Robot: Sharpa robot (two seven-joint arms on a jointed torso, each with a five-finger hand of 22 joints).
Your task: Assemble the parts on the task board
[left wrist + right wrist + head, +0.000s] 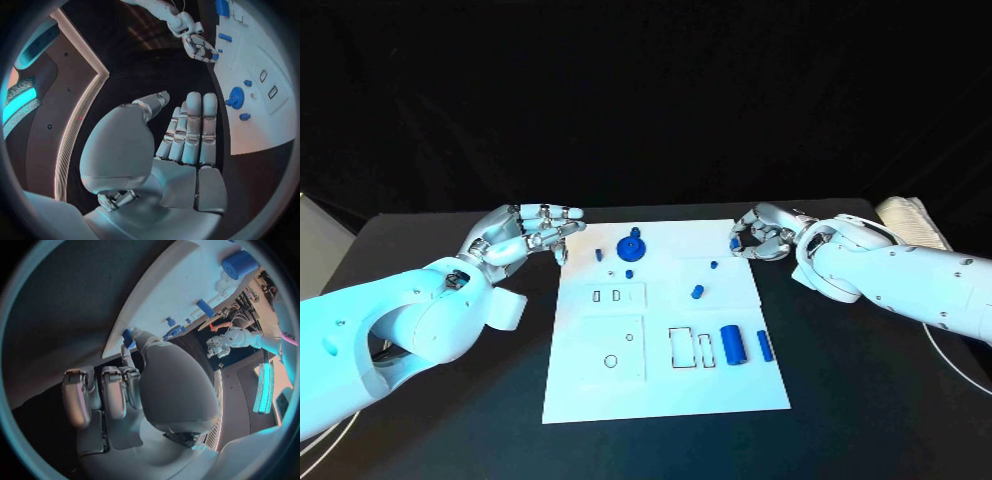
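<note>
Blue part (734, 243) pinched in right hand (764, 232) at board's (661, 395) upper right edge; left hand (519, 235) spread, empty, opposite.

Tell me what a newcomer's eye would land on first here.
First the white task board in the middle of the black table, dotted with small blue parts, the largest a thick blue cylinder near its front right corner. Then the two silver hands: the left hand open beside the board's far left corner, the right hand pinching a small blue part at the far right corner.

No legible text, labels or numbers anywhere.
</note>
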